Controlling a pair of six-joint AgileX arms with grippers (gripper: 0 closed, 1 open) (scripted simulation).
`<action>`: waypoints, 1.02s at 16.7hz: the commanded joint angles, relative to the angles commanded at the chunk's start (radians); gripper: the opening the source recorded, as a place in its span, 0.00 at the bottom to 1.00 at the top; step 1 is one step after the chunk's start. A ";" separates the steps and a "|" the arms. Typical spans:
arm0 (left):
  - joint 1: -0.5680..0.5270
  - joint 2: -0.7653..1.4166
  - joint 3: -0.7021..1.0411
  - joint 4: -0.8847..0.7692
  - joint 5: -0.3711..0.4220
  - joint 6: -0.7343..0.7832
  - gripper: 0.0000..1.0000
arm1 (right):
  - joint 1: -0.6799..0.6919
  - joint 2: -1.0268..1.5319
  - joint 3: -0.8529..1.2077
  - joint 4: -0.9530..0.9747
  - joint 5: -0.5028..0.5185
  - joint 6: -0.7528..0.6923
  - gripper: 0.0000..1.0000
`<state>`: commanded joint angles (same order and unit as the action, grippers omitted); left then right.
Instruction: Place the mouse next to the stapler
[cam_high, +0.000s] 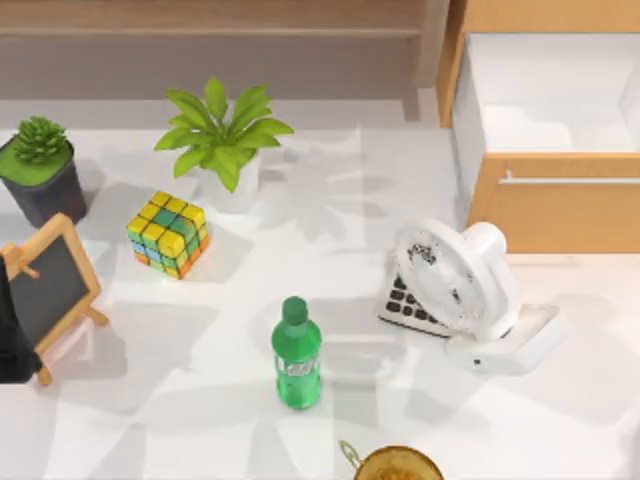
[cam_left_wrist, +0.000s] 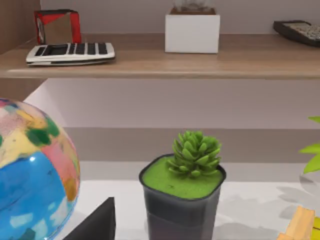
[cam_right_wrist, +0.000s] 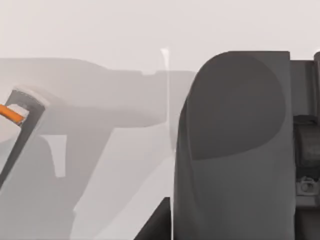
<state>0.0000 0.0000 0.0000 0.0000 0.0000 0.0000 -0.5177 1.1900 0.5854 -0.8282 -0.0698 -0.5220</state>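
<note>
1. Mouse: its location cannot be confirmed. A rounded dark grey body (cam_right_wrist: 232, 150) sits very close to the right wrist camera, over a pale surface. Whether this is the mouse or part of the right arm's claw cannot be told. Whether that claw is wide, narrow or holding something cannot be told either.

2. Centre right of the top view: a white fan (cam_high: 455, 275) stands on the table (cam_high: 200, 400), tilted over a black-keyed calculator (cam_high: 405, 303) that touches its base.

3. Lower centre: a green bottle (cam_high: 297, 352) stands upright, well apart from the fan.

4. Upper left: a multicoloured cube (cam_high: 168, 234) lies near a leafy plant (cam_high: 222, 140). A succulent in a dark pot (cam_high: 40, 165) and a small chalkboard easel (cam_high: 45, 285) occupy the left edge.

5. Left arm (cam_high: 10, 340): parked at the left edge, beside the easel. Its claw state cannot be told.

6. Upper right: an open wooden drawer unit (cam_high: 545, 195).
</note>
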 joint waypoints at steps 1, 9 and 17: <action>0.000 0.000 0.000 0.000 0.000 0.000 1.00 | -0.001 0.001 0.010 0.017 -0.011 -0.003 0.00; 0.000 0.000 0.000 0.000 0.000 0.000 1.00 | 0.006 -0.008 0.069 0.117 -0.059 -0.014 0.00; 0.000 0.000 0.000 0.000 0.000 0.000 1.00 | 0.002 0.008 -0.016 0.080 -0.006 0.002 0.00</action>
<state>0.0000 0.0000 0.0000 0.0000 0.0000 0.0000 -0.5162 1.1980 0.5692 -0.7481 -0.0754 -0.5203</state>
